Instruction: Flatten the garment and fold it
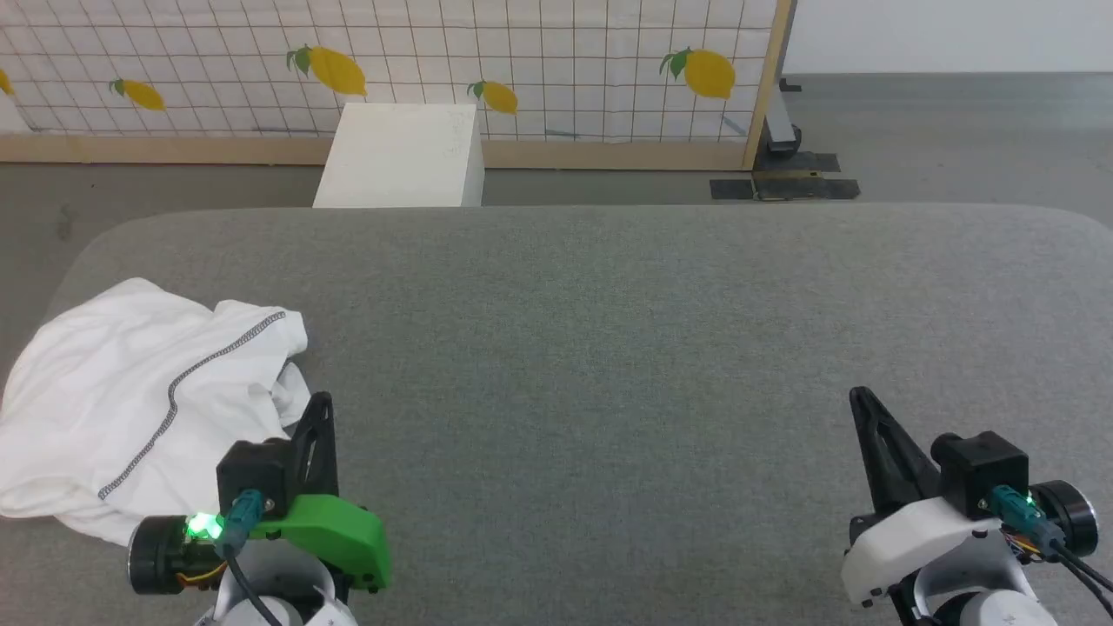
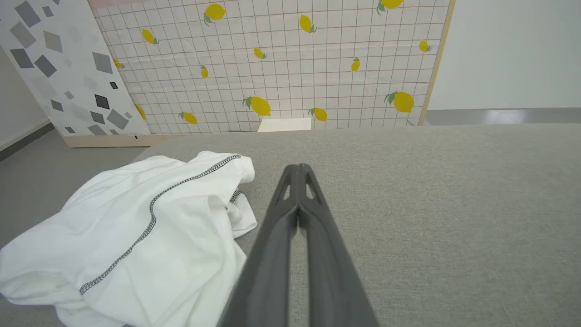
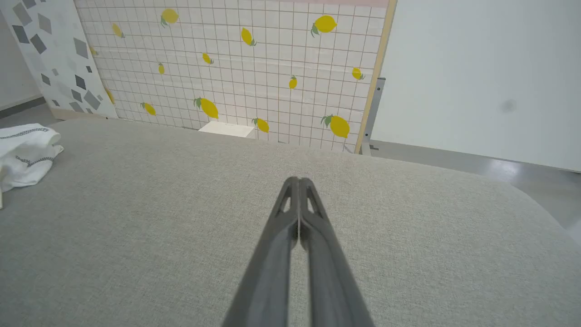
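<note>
The garment is a crumpled white knit shirt with dark zigzag stitching, heaped at the left edge of the grey table. In the left wrist view the garment lies just left of my fingers. My left gripper is shut and empty, hovering at the heap's right edge, its tip over bare cloth. My right gripper is shut and empty at the near right, far from the shirt. Its wrist view shows the closed tip and a bit of the garment at far left.
A rigid white box stands on the floor beyond the table's far edge. Behind it runs a tiled lemon-print panel in a wooden frame. Grey floor lies at the right. Bare table surface spreads between and ahead of both grippers.
</note>
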Controlling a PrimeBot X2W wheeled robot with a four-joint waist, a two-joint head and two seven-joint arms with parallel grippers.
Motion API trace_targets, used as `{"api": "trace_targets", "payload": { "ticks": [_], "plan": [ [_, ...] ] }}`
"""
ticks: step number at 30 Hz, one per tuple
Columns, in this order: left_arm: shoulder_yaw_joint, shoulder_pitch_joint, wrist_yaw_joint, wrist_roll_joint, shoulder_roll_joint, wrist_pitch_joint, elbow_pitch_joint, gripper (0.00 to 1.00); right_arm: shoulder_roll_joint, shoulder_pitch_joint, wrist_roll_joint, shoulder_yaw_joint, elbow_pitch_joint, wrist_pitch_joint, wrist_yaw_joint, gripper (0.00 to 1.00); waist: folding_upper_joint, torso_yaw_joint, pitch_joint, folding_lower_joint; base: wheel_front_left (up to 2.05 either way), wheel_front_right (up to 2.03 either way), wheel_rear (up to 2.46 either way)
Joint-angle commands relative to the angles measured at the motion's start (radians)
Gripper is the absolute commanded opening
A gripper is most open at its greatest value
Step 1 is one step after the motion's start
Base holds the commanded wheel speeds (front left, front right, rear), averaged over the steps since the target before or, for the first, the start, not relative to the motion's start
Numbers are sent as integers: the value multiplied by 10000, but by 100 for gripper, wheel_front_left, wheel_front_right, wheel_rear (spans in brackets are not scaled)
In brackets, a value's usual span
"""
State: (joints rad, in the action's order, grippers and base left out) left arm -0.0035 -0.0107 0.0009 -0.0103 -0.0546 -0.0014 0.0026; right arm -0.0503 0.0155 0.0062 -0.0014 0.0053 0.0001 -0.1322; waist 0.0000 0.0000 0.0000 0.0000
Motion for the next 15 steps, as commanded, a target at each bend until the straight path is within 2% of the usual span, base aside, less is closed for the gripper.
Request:
{"api": "trace_targets", "payload": {
  "ticks": [1, 3, 4, 15],
  "plan": [
    [35, 107, -9, 103, 43, 14, -26, 0, 1, -155, -62, 14, -53, -1, 15, 0, 0, 0, 0, 0, 0, 0, 0],
    [4, 0, 0, 0, 0, -1, 0, 0, 0, 0, 2, 3, 0, -1, 0, 0, 0, 0, 0, 0, 0, 0, 0],
    [-6, -2, 0, -5, -2, -1, 2, 100, 0, 4, 6, -3, 5, -1, 0, 100, 0, 0, 0, 0, 0, 0, 0],
    [-100, 7, 42, -97, 1, -174, 143, 100, 0, 30, 249, -33, 207, -176, 1, 100, 0, 6, 3, 0, 0, 0, 0]
  ]
}}
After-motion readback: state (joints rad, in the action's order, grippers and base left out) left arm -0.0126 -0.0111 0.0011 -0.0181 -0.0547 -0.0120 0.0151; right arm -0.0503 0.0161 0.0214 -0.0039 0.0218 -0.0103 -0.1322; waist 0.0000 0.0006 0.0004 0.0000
